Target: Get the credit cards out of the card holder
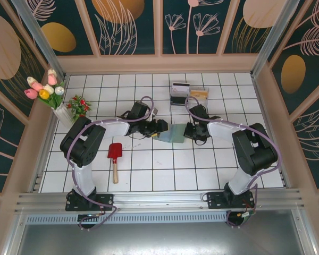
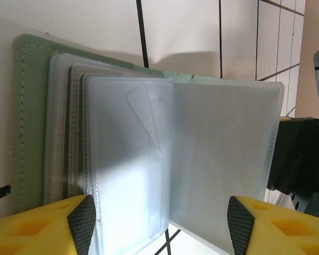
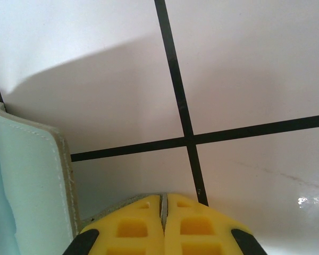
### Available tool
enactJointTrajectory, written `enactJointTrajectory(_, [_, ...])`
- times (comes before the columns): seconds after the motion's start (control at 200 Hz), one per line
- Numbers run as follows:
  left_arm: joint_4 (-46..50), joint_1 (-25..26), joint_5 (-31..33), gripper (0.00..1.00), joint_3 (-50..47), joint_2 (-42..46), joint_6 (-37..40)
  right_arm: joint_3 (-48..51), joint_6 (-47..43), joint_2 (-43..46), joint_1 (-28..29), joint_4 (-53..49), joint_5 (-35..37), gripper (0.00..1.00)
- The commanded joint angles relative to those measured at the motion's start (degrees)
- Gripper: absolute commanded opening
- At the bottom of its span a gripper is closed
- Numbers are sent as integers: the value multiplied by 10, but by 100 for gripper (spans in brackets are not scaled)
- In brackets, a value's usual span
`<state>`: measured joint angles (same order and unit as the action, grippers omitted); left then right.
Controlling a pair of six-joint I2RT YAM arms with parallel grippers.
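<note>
The grey-green card holder [image 1: 170, 134] lies open on the tiles between my two grippers. In the left wrist view its green cover [image 2: 32, 133] and clear, see-through pockets [image 2: 127, 159] fan out with no card visible inside. My left gripper [image 1: 161, 127] [image 2: 162, 228] is open, one fingertip on each side of the pocket leaves. My right gripper [image 1: 187, 131] [image 3: 164, 204] is shut on the holder's right edge [image 3: 37, 180], a thin grey-green strip pinched between its fingers. A clear plastic box stands farther back, with white, black and tan-gold things in it.
A red toy shovel [image 1: 115, 156] lies near the left arm. A vase of tulips [image 1: 53, 98] and a small red-flowered plant [image 1: 80, 105] stand at the back left. Wooden walls [image 1: 159, 64] enclose the tiled table.
</note>
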<state>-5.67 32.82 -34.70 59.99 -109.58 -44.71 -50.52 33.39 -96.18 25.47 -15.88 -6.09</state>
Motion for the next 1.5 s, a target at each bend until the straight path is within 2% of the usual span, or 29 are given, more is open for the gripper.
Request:
enactJointTrajectory(0.0, [11, 11, -13, 68, 18, -13, 9, -10, 5, -7, -3, 6, -9, 2])
enactJointTrajectory(0.48, [-39, 43, -50, 66, 42, -42, -25, -11, 6, -3, -3, 24, -29, 2])
enactJointTrajectory(0.641, [-43, 49, -39, 64, 51, -51, -31, -9, 11, 7, -5, 28, -34, 3])
enactJointTrajectory(0.776, [-35, 49, -27, 59, 51, -51, -26, 0, 18, 41, -10, 28, -32, 16])
enactJointTrajectory(0.981, [-24, 50, -20, 53, 44, -60, -17, 5, 30, 114, -38, 0, 11, 32])
enactJointTrajectory(1.056, [-22, 50, -16, 51, 44, -62, -17, 16, 22, 143, -48, 20, -10, 36])
enactJointTrajectory(1.141, [-21, 49, -13, 48, 46, -63, -17, 25, 6, 160, -54, 55, -78, 40])
enactJointTrajectory(1.261, [-16, 49, -7, 43, 46, -65, -15, 12, -9, 144, -40, 74, -146, 40])
enactJointTrajectory(1.391, [-13, 49, 1, 37, 44, -64, -15, -7, -9, 107, -18, 59, -117, 39])
enactJointTrajectory(1.496, [-13, 50, 4, 32, 42, -63, -15, -16, -8, 75, -13, 55, -113, 34])
